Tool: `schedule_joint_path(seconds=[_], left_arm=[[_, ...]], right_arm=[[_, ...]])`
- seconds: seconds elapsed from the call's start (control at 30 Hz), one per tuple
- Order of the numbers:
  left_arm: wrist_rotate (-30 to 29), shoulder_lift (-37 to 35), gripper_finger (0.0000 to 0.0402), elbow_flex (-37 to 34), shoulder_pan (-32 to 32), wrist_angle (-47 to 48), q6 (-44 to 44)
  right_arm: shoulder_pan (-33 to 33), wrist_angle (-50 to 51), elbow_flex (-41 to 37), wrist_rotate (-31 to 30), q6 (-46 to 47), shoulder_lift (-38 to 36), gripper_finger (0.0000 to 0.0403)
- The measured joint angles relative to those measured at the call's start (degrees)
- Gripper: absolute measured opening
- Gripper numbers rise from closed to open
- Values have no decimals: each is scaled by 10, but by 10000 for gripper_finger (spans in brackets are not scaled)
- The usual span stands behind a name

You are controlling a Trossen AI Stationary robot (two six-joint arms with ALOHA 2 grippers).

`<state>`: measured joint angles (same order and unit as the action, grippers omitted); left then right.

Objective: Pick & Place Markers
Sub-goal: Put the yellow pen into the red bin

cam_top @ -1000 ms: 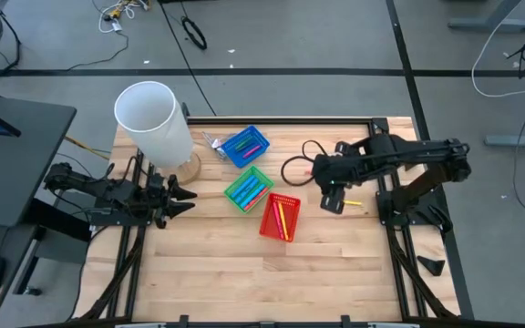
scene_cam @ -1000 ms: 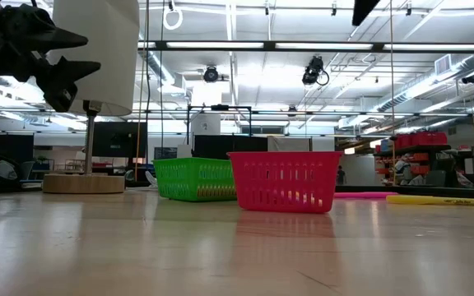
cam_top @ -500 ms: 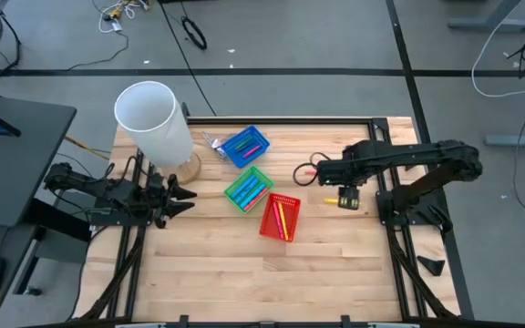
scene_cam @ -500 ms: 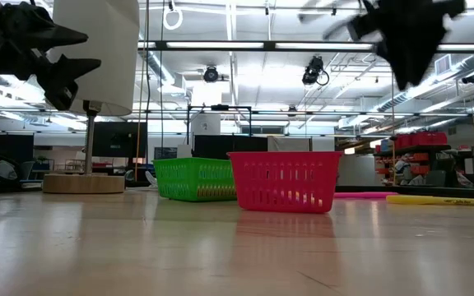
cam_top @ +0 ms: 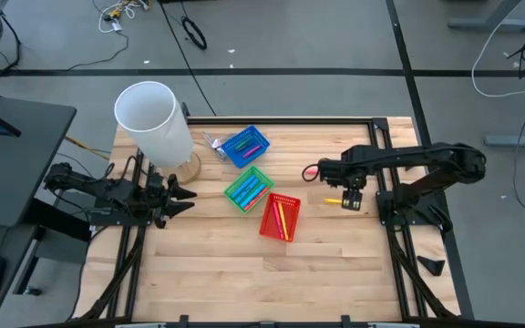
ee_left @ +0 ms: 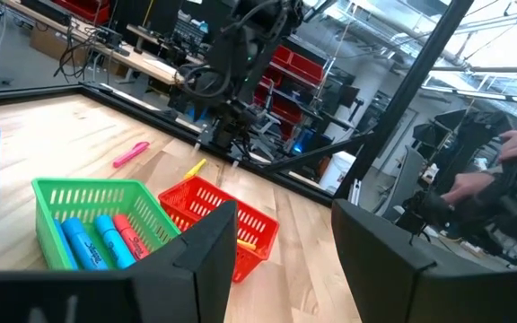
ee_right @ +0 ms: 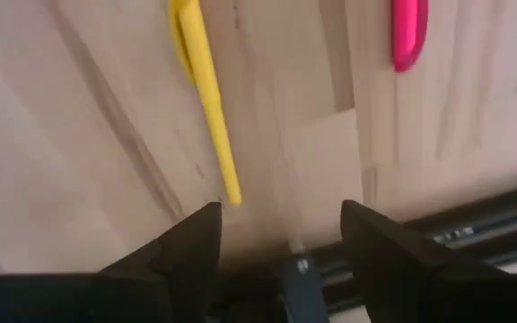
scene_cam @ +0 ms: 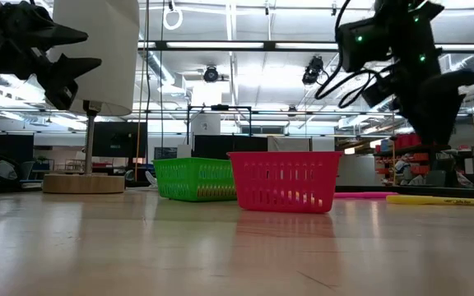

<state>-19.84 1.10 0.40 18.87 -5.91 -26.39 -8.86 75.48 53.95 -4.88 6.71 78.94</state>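
Note:
Two markers lie loose on the table near its right edge: a yellow marker [ee_right: 206, 90] [cam_top: 333, 200] [scene_cam: 439, 200] and a pink marker [ee_right: 408, 31] [scene_cam: 364, 195]. My right gripper [cam_top: 352, 199] [ee_right: 281, 242] hangs open just above them, fingers pointing down, touching nothing. Other markers lie in the blue basket [cam_top: 244, 146], the green basket [cam_top: 248, 187] and the red basket [cam_top: 279, 217]. My left gripper [cam_top: 179, 196] [ee_left: 285, 242] waits open at the table's left side, raised off the table.
A tall white cylinder [cam_top: 153, 123] stands on a round wooden base at the far left corner, beside my left arm. The three baskets sit in a row in the table's middle. Bare wood lies along the near edge. A person's hands [ee_left: 483, 184] show beyond the table.
My right gripper has swung from near the red basket toward the table's right edge and come down over the yellow marker, staying open. The markers and baskets have stayed where they were.

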Motion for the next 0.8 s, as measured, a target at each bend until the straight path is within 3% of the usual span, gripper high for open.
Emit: schedule_joint_path(seconds=[0.6,0.8], left_arm=[[0,0,188,0,0,-1,0],[0,0,188,0,0,-1,0]], right_arm=[[-24,-122,-13,50,-43,96,230],[-24,-142,-57,71,-58,108,230]])
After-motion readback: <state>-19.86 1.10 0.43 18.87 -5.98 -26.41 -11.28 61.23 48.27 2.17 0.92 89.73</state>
